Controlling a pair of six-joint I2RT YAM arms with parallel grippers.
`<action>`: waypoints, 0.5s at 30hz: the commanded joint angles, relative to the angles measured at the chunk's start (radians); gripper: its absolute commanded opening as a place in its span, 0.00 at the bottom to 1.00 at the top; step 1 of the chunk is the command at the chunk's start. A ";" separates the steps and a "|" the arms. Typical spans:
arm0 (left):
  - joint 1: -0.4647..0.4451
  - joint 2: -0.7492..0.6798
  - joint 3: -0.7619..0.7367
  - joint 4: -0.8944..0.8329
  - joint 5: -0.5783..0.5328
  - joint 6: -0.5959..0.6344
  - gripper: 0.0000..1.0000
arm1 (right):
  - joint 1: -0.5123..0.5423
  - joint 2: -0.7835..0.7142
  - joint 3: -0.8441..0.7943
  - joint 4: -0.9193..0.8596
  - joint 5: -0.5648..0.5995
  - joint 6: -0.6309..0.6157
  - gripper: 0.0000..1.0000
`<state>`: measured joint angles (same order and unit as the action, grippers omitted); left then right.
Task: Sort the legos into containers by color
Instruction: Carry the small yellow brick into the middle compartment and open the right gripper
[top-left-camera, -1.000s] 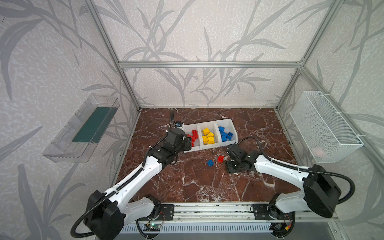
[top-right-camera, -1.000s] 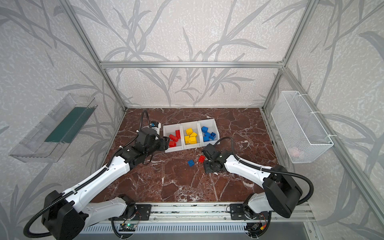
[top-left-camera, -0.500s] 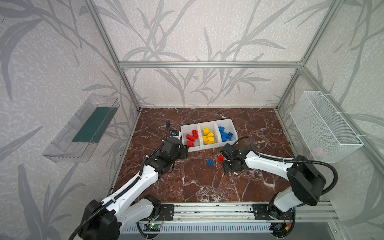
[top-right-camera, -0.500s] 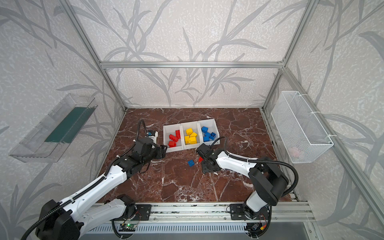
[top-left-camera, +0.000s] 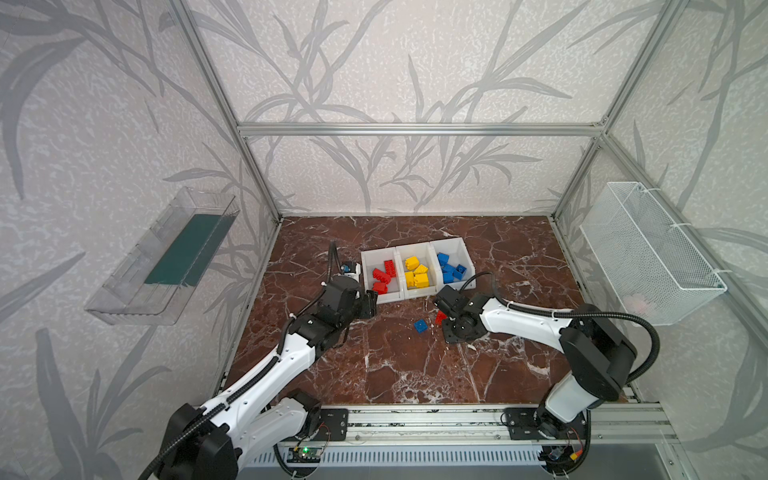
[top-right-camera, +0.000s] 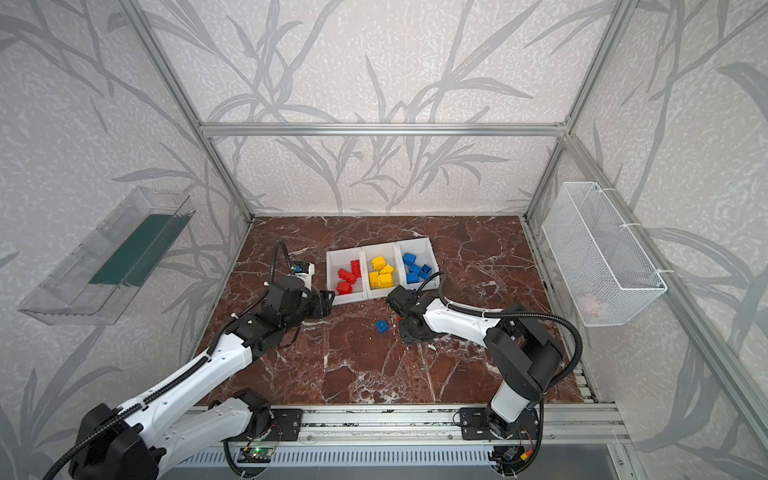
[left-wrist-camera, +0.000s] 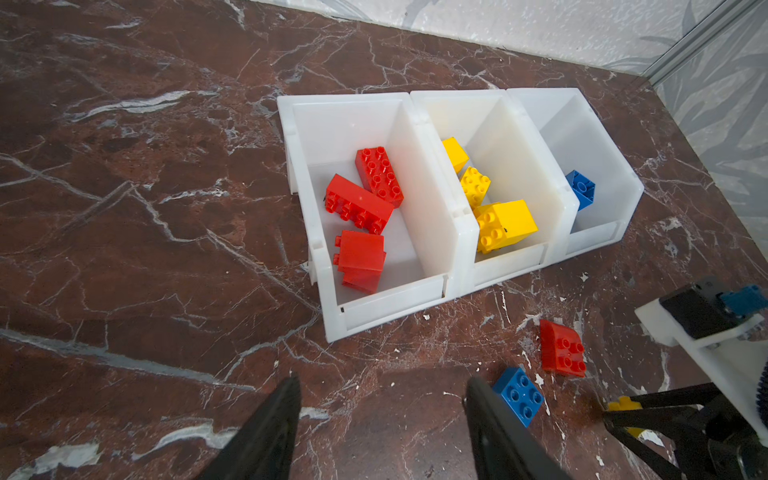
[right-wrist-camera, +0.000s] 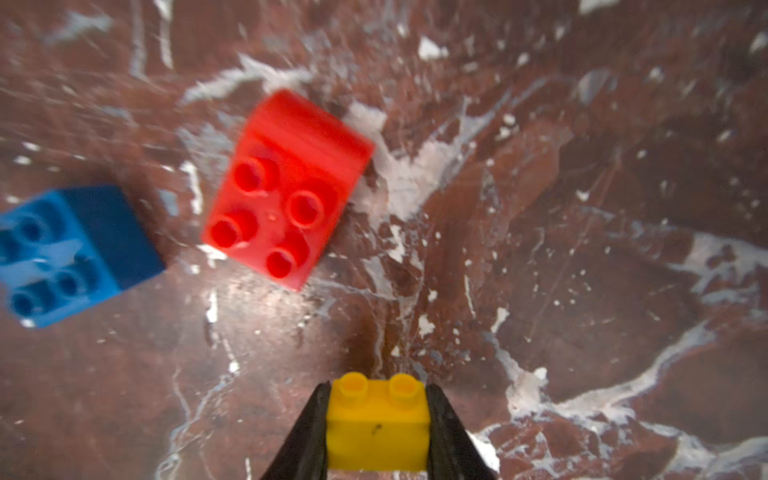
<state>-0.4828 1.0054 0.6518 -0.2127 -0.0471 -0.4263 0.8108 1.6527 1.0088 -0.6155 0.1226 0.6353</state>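
Observation:
Three joined white containers (top-left-camera: 384, 296) (top-right-camera: 351, 297) (left-wrist-camera: 390, 299) stand mid-table, holding red, yellow and blue legos, one color to each. In front of them a loose blue lego (top-left-camera: 420, 326) (left-wrist-camera: 519, 395) (right-wrist-camera: 70, 253) and a loose red lego (top-left-camera: 440, 318) (left-wrist-camera: 562, 349) (right-wrist-camera: 286, 187) lie on the marble. My right gripper (right-wrist-camera: 378, 390) (top-left-camera: 455, 330) points down just right of the red one, shut on a small yellow lego (right-wrist-camera: 377, 428) (left-wrist-camera: 621, 402) held low over the table. My left gripper (left-wrist-camera: 381, 382) (top-left-camera: 370, 303) is open and empty, in front of the red bin's left corner.
A clear tray with a green liner (top-left-camera: 166, 262) hangs on the left wall. A white wire basket (top-left-camera: 648, 253) hangs on the right wall. Aluminium frame posts edge the table, and a rail (top-left-camera: 415, 419) runs along the front.
My right gripper has closed on the yellow lego beside the red one. My left gripper has drawn back a little from the red bin toward the front, staying open.

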 joint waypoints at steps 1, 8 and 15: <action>0.005 -0.030 -0.009 -0.019 -0.008 -0.023 0.65 | 0.004 0.011 0.121 -0.037 0.030 -0.080 0.33; 0.006 -0.087 -0.035 -0.048 -0.001 -0.052 0.66 | -0.056 0.175 0.520 -0.108 0.044 -0.284 0.33; 0.005 -0.146 -0.059 -0.092 0.025 -0.094 0.66 | -0.153 0.427 0.888 -0.163 0.020 -0.355 0.33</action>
<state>-0.4824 0.8883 0.6033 -0.2672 -0.0330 -0.4889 0.6849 2.0129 1.8271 -0.6998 0.1505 0.3328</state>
